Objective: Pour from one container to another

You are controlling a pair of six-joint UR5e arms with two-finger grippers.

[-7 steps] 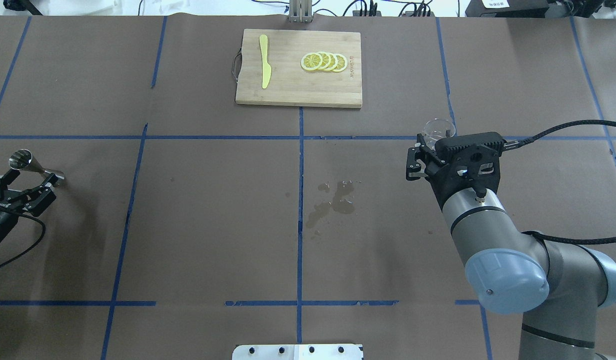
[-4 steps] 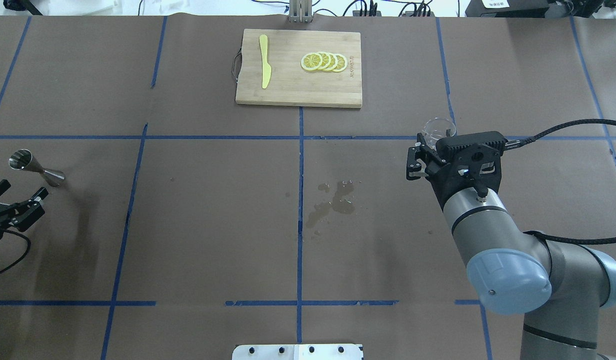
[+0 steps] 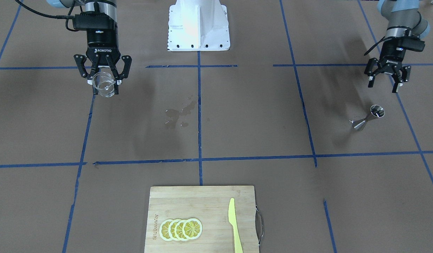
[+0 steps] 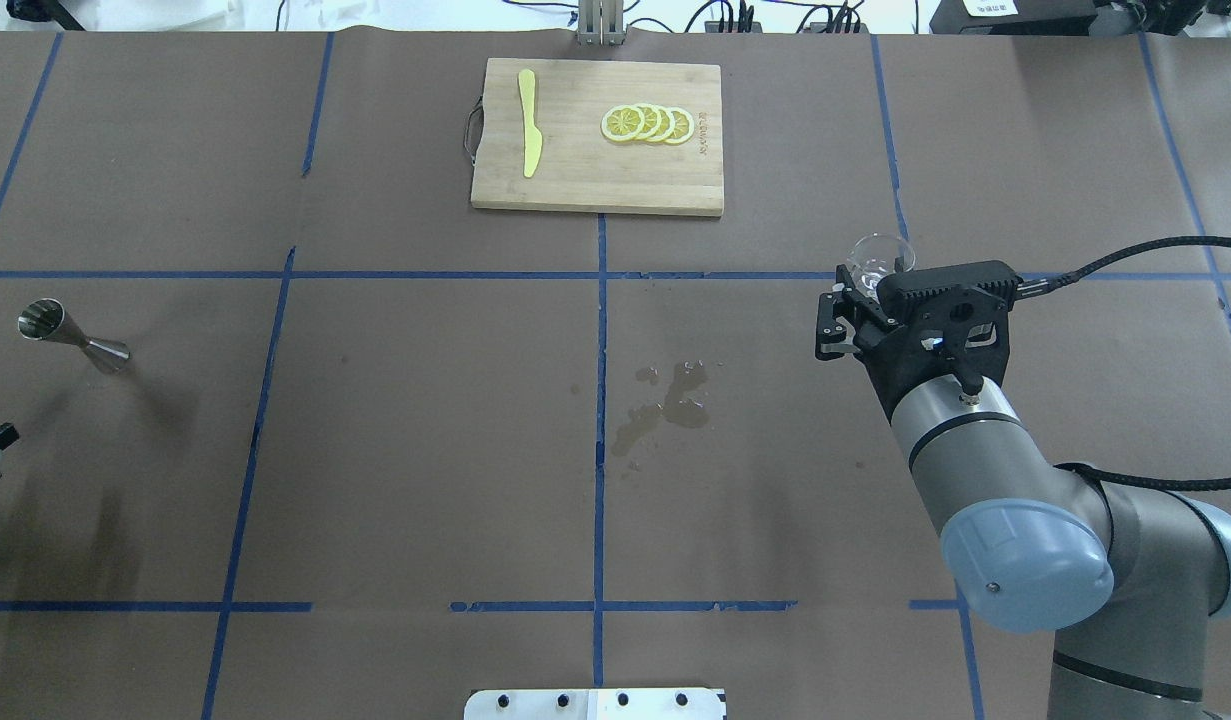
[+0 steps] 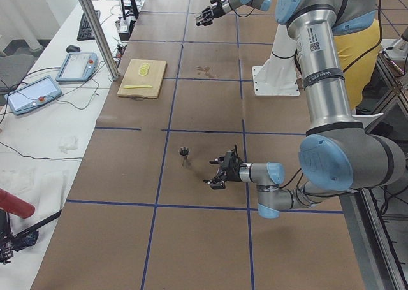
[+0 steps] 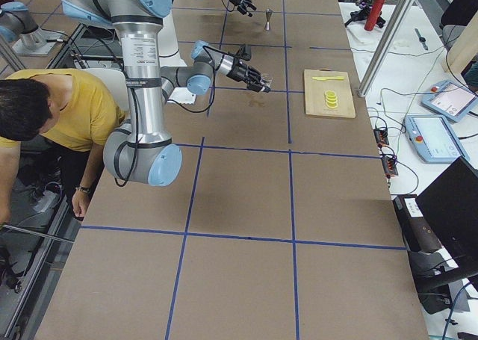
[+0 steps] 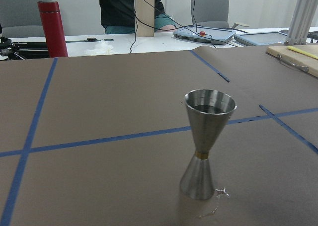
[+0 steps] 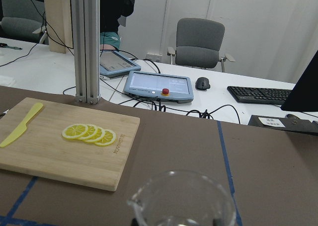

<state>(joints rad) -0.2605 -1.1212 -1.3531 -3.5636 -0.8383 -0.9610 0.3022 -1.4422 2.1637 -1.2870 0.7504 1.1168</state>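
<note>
Nearest the robot's base, right gripper [image 3: 103,81] is closed on the glass measuring cup [image 3: 104,88], fingers pinching its wall from either side. Cup sits roughly upright, spout visible in the right wrist view, and looks empty or nearly so; hard to be sure through clear glass. It hangs well above the table [image 4: 425,450], clear of any contact. On the opposite side, left gripper [image 3: 382,87] has its fingers spread with nothing between them, near the jigger [image 3: 369,117] but clearly apart from it. Jigger stands upright on its smaller cone, alone on the paper. The left wrist view shows a dark liquid surface inside the top cone and a few drops by its foot. Mid-table, between the two arms, a wet spill [image 4: 665,405] marks the paper. Farthest out, a cutting board [image 4: 575,180] carries fanned lemon slices [image 4: 647,124] and a yellow knife [image 4: 528,125], none involved. Judgement: the pour itself looks done, with liquid in the jigger, the jigger set down and released. The remaining step is likely parking the cup. That calls for a straight, slow descent on the right side, cup kept level, base flat on the paper before the fingers part. Cup and jigger are well apart, so no collision risk between the arms.
</note>
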